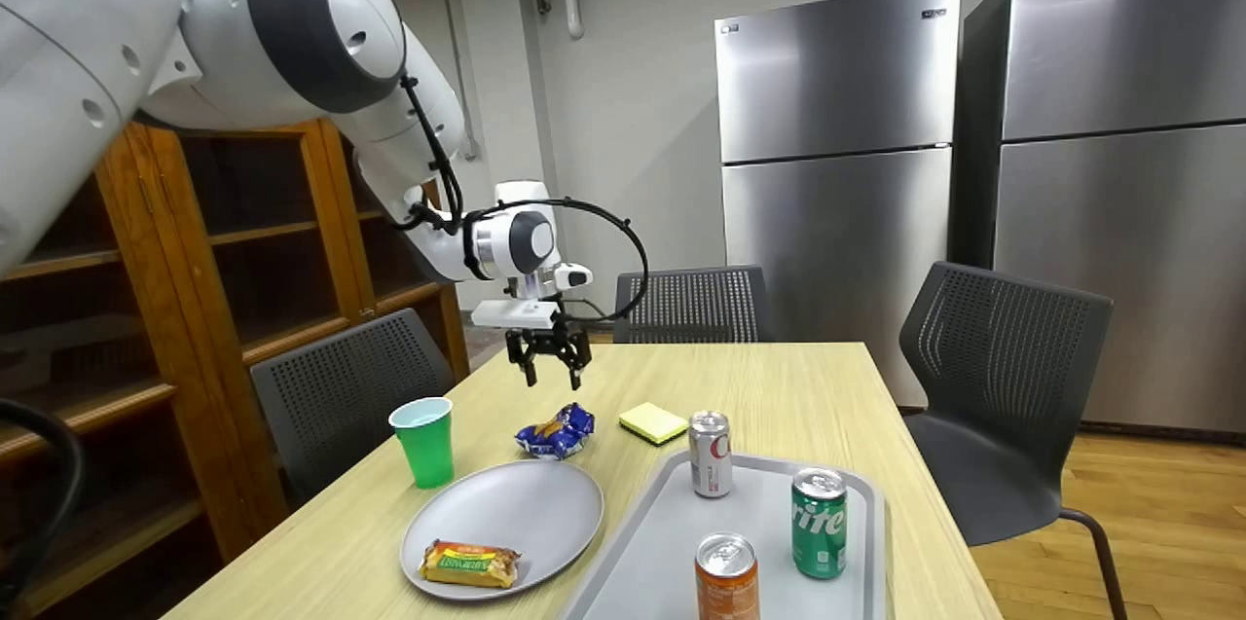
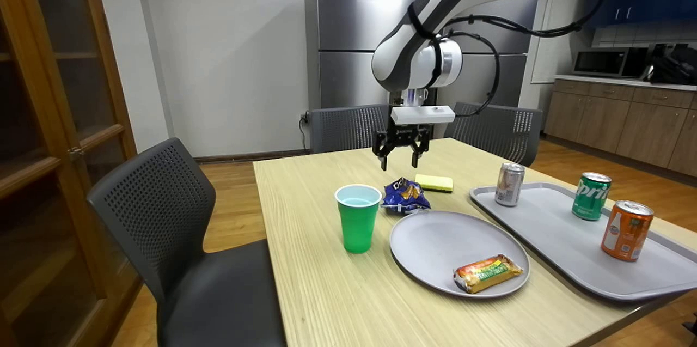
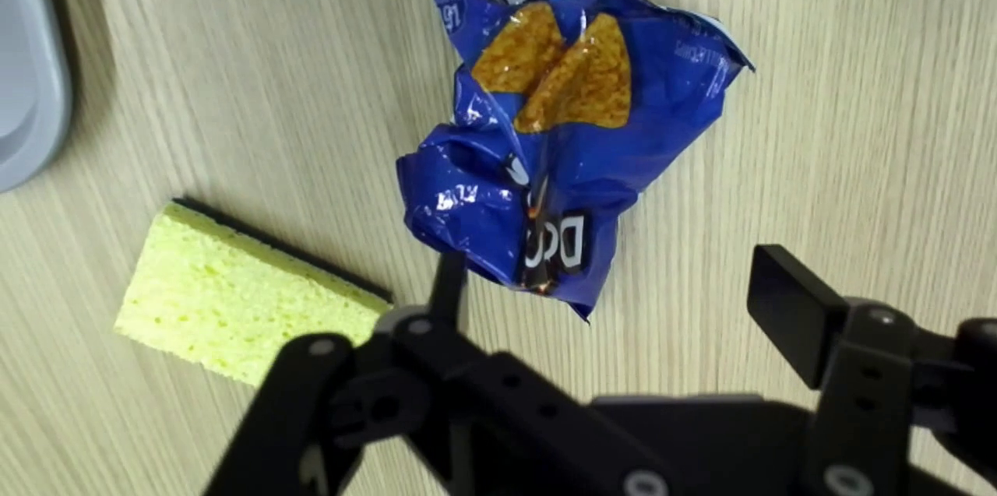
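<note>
A: State of the hand (image 2: 399, 163)?
B: Spread wide, nothing pinched. It hung above the surface (image 2: 321, 292), fingertips clear of things in both exterior views.
A: Nearest thing?
B: Blue chip bag (image 3: 568, 138), crumpled. It lay on the surface just beside the round plate (image 2: 430, 238), between the green cup (image 2: 358, 227) and the yellow sponge (image 3: 241, 293). Couldn't tell if its corner touched the rim.
A: Lined up?
B: Not quite. In the wrist view most of the bag sat ahead of the hand, toward the plate. Its lettered end was off-center in the gap, closer to the sponge-side finger (image 3: 449, 293), whose tip overlapped the foil in that picture.
A: Best way to grip it, then?
B: My call: a shift toward the plate first, gap centered over the crumpled middle, then straight down. The foil looked slick and loose, so a bite on the bulk would likely have held better than one on a corner. A light squeeze would have suited it; chips probably crushed easily.
A: Backing off?
B: Straight up seemed safest, so no fold snagged.
A: Watch-outs?
B: The sponge sat near one finger; a low sideways sweep could have nudged it.
A: Anything else around?
B: Wrapped bar (image 2: 486, 273) on the plate; silver can (image 2: 509, 184), green can (image 2: 591, 196) and orange can (image 2: 627, 231) on the tray (image 2: 555, 232), all well apart from the hand.
</note>
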`<state>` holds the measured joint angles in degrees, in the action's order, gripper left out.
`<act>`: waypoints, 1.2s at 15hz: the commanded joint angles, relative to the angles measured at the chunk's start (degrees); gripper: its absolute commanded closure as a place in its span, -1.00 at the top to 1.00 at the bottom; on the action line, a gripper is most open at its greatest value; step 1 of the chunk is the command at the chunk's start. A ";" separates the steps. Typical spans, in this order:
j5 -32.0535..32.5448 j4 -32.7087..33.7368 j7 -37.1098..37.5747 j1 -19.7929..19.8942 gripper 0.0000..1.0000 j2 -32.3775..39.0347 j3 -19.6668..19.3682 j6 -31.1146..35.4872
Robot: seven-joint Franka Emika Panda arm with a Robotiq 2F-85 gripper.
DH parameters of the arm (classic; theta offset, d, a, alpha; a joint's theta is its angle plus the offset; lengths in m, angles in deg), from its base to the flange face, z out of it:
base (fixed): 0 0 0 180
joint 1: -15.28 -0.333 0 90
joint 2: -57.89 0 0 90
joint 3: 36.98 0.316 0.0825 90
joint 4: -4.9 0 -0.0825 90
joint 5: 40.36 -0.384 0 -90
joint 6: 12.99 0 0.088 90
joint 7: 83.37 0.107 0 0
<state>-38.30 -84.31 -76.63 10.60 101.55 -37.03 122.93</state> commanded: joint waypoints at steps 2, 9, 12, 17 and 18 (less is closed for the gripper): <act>-0.01 -7.98 -5.18 0.98 1.00 -6.80 1.22 0.96; 1.30 -18.56 -11.37 1.83 1.00 -13.42 1.15 3.72; 1.34 -23.27 -15.12 2.82 1.00 -16.55 1.31 4.54; 1.50 -31.00 -15.63 3.37 1.00 -22.75 0.61 5.87; 1.17 -32.56 -15.25 3.52 1.00 -24.01 0.64 6.27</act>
<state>-37.79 -109.91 -91.69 13.16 83.72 -36.92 127.32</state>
